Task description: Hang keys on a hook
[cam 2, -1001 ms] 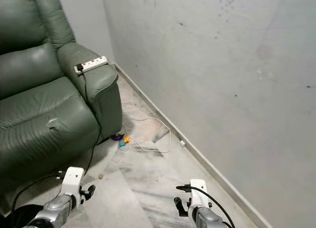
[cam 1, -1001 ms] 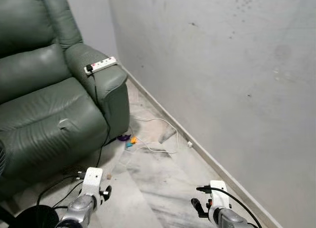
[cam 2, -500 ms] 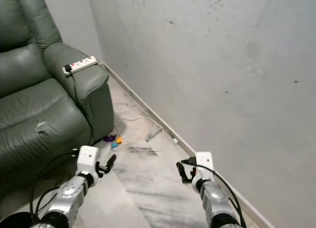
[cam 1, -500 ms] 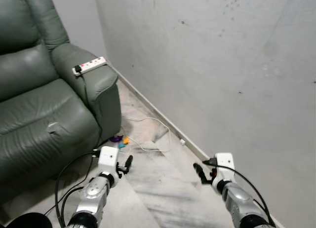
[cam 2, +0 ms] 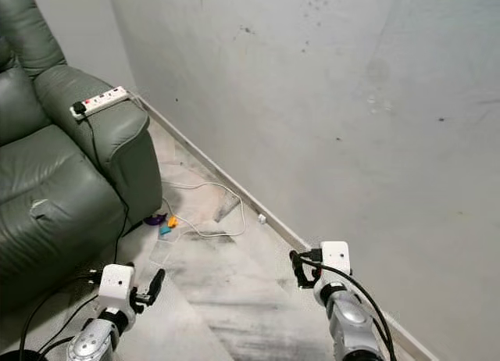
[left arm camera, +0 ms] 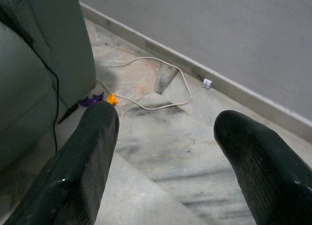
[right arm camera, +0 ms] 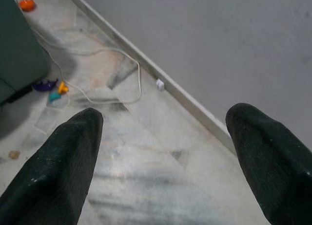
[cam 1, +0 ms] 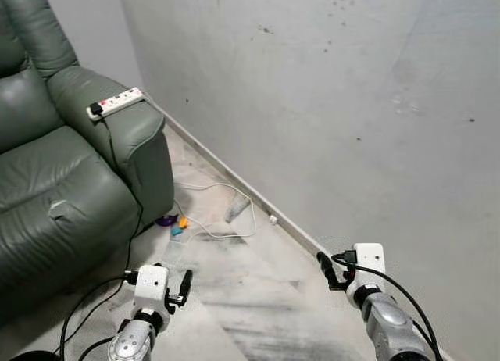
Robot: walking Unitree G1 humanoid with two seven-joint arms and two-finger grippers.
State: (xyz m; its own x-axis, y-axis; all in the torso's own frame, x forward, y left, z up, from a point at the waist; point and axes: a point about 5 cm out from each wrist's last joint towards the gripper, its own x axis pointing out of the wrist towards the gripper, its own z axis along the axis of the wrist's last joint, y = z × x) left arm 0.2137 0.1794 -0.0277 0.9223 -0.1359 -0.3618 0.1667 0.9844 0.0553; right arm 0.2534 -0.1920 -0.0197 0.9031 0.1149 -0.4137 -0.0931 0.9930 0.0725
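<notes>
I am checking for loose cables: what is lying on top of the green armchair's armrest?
A white power strip lies on the armrest, with a black plug at one end; its black cord runs down the chair's side. How far it reaches behind the chair is hidden.

1 armchair [cam 1: 70, 181], 1 pwr strip [cam 1: 115, 102], 1 white cable [cam 1: 223, 220], 4 small toys [cam 1: 173, 223]

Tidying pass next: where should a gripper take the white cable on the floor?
Take the white cable at the arch of its loop, from above, jaws across the strand. It lies flat on the floor, away from the armchair.
</notes>
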